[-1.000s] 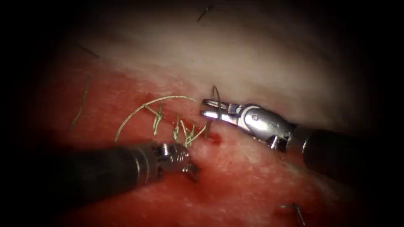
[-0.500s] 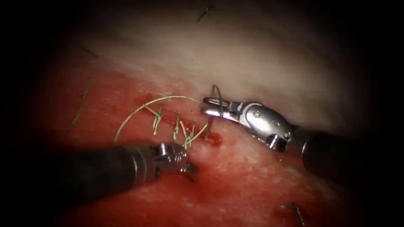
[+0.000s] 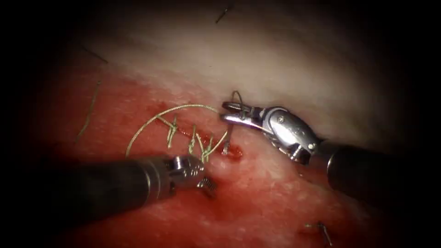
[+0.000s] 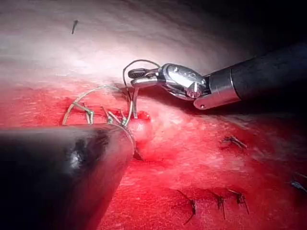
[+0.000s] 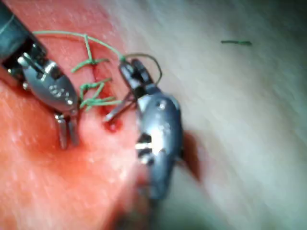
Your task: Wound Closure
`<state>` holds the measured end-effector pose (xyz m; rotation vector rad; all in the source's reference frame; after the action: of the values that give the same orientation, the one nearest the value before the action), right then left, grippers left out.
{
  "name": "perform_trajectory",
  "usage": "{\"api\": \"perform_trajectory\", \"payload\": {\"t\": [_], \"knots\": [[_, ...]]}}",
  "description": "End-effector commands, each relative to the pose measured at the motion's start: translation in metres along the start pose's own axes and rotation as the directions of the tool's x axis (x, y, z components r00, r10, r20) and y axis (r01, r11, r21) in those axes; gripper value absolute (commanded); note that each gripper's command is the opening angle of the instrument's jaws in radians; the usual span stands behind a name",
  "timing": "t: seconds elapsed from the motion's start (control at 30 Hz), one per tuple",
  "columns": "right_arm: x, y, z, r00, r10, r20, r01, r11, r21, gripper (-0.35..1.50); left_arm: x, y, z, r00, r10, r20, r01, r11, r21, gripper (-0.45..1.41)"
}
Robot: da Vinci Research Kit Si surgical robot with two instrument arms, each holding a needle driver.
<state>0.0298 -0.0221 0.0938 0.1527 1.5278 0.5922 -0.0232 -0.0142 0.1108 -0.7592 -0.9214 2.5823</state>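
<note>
Two pincers: right pincer (image 3: 229, 112) grips needle (image 3: 228, 140) entering tissue (image 3: 275, 193); left pincer (image 3: 207, 183) open, empty.

Needle (image 3: 228, 138) and thread (image 3: 151, 120) crowd the cut (image 3: 202, 142) — bare tissue (image 3: 275, 69) beyond lies open.

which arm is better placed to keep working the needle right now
Right, as a judgement. The right tool already grips the needle on its curve, its point in the tissue at the cut's right end. The left tool sits lower, pressed on tissue, holding no needle.
</note>
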Motion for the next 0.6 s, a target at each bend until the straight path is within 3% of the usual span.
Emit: {"api": "perform_trajectory", "payload": {"t": [0.03,0.3,0.6], "knots": [[-0.0006,-0.0001,0.0009,1.000,0.012,0.005,-0.012,1.000,0.006,-0.35,0.0001,-0.0002,0.0007,1.000,0.001,0.000,-0.001,1.000,-0.002,-0.03],[-0.0009,-0.0002,0.0010,0.961,0.269,0.060,-0.273,0.960,0.060,-0.35,0.0000,-0.0004,0.0006,1.000,0.003,0.000,-0.003,1.000,-0.004,-0.03],[-0.0018,-0.0010,0.0011,0.901,0.426,0.090,-0.433,0.895,0.107,-0.35,-0.0001,-0.0005,0.0005,1.000,0.004,0.000,-0.004,1.000,-0.005,-0.03]]}}
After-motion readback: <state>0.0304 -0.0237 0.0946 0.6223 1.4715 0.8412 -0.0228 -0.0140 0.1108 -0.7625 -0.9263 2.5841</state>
